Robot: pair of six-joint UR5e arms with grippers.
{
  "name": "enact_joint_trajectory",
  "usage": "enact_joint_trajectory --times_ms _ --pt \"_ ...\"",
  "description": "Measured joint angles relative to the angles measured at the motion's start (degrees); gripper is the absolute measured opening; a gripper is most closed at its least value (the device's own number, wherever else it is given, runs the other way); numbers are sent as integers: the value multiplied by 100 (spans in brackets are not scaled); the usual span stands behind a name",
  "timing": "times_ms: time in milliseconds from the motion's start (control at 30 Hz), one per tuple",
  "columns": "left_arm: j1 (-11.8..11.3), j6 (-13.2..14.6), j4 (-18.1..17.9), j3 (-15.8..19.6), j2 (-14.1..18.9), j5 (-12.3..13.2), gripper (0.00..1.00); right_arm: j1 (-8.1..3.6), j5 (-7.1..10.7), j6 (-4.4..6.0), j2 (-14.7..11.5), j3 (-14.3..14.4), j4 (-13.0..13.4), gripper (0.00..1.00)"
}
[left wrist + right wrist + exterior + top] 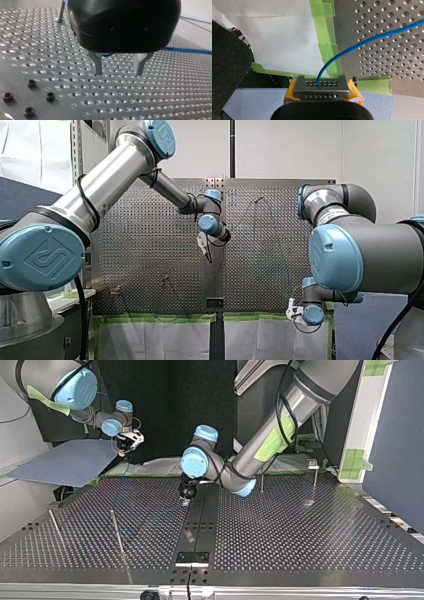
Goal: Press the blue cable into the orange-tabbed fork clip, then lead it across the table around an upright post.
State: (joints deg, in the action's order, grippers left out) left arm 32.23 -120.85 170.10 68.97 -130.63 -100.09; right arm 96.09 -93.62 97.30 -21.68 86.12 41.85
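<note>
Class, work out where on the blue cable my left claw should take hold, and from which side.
Probably the free stretch of blue cable on the table beyond my left claw, from above, straddling it: it is thin and lies low, and my right claw grips another part.

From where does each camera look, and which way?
Front view: behind my left arm and my right arm, facing over the perforated table.
Top view: across the table, facing both arms.
Left wrist view: above the table; open left claw shows.
Right wrist view: along the right claw gripping the blue cable.
Both wrist views show that cable.
</note>
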Motion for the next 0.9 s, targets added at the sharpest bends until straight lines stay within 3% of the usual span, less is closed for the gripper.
enact_joint_trajectory --times_ms 200,400,800,833,867,900 --pt "-18 -12 347 0 0 203 62 -1 18 9 0 -1 -6 0" --pt "-21 -3 664 1 1 236 62 0 26 17 0 -1 -4 0" --pt "-10 192 1203 1 126 -249 62 -2 35 27 0 -2 -9 0" --pt "-14 192 1247 0 136 -277 70 -2 35 27 0 -2 -9 0" --pt "-19 191 1284 0 143 -285 70 -2 35 27 0 -2 -9 0" --pt "-24 191 1328 1 149 -270 79 -2 36 28 0 -2 -9 0"
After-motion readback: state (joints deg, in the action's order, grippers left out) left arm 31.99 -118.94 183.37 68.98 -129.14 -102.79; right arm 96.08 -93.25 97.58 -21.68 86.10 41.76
